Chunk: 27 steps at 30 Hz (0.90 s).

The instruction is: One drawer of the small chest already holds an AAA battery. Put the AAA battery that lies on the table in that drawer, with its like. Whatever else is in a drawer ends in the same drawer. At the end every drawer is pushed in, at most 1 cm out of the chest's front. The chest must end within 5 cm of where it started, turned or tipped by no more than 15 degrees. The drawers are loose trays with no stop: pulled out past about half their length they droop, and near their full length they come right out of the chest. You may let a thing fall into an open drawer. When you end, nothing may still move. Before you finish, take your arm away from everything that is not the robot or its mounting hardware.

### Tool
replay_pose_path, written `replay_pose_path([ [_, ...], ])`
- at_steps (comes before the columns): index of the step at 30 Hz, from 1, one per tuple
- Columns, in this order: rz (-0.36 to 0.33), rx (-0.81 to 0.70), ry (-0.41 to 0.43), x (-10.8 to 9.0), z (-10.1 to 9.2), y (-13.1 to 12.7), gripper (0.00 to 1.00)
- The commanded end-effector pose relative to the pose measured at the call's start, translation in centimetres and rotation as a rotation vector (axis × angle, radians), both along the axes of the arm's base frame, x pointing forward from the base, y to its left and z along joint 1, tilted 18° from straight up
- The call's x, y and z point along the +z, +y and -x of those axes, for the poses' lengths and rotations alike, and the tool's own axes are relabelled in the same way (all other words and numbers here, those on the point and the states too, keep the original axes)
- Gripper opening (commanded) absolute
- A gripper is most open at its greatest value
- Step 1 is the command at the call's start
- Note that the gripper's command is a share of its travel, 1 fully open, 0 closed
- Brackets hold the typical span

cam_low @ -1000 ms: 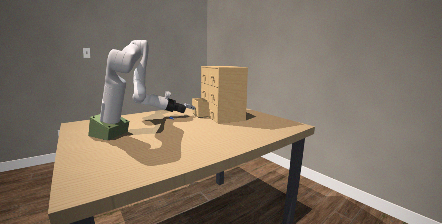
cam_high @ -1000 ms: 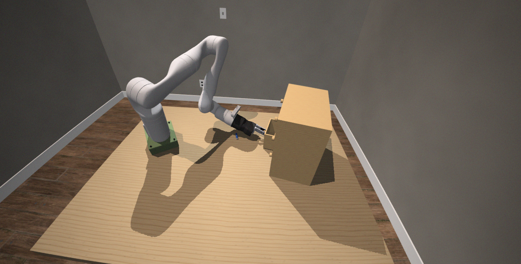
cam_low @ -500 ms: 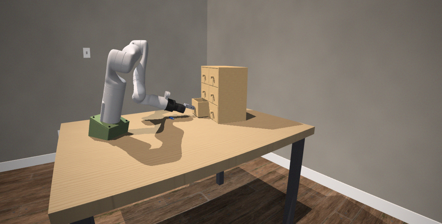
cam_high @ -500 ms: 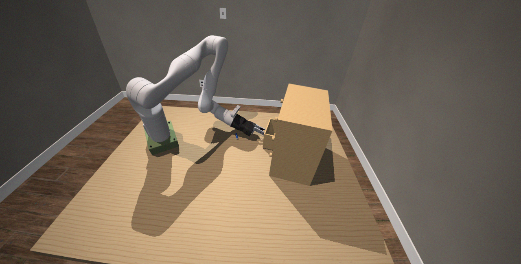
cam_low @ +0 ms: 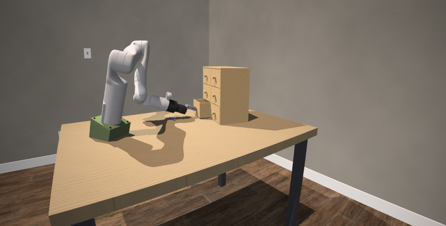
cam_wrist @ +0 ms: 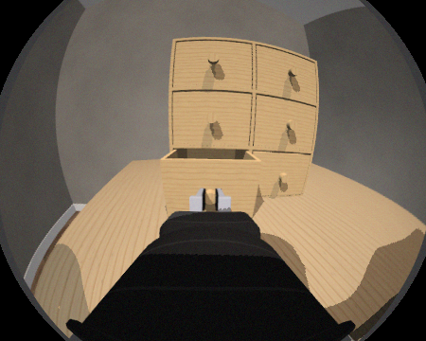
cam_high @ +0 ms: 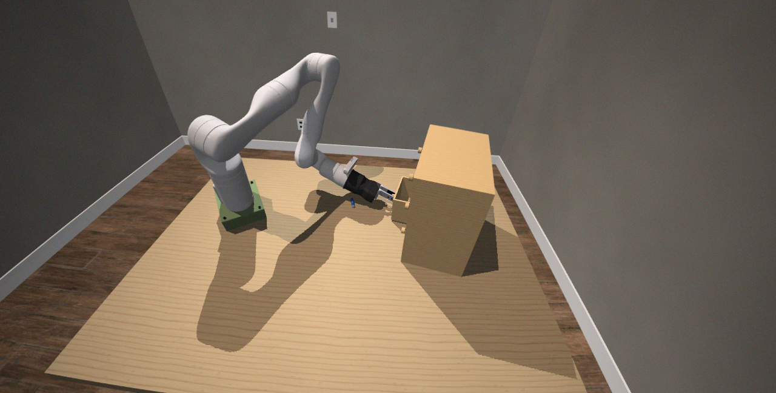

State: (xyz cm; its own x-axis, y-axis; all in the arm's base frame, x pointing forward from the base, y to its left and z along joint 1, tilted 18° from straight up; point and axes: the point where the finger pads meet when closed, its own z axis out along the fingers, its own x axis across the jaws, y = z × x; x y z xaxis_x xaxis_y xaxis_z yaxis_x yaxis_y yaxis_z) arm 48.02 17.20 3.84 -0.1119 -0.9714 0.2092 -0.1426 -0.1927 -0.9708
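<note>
The chest stands upright with six drawers in two columns. In the wrist view its bottom left drawer is partly out and looks level; the other drawers look pushed in. My gripper is shut on that drawer's knob, one finger on each side of it. The blue AAA battery lies on the table below and behind the gripper, towards the arm's base. The open drawer's floor and contents are hidden.
The table carries the arm's green base at the end opposite the chest. The bottom right drawer's knob sticks out beside the open drawer, and other knobs stick out above.
</note>
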Motion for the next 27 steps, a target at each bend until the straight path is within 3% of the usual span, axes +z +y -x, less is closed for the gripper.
replay_pose_path([
  [1,-0.001,0.001,-0.001,0.08,0.00,0.07,0.37],
  [20,-0.001,0.001,-0.001,0.08,0.00,0.07,0.37],
  [24,-0.001,0.001,-0.001,0.08,0.00,0.07,0.49],
  [26,-0.001,0.001,-0.001,0.08,0.00,0.07,0.49],
  [27,-0.001,0.001,-0.001,0.08,0.00,0.07,0.55],
])
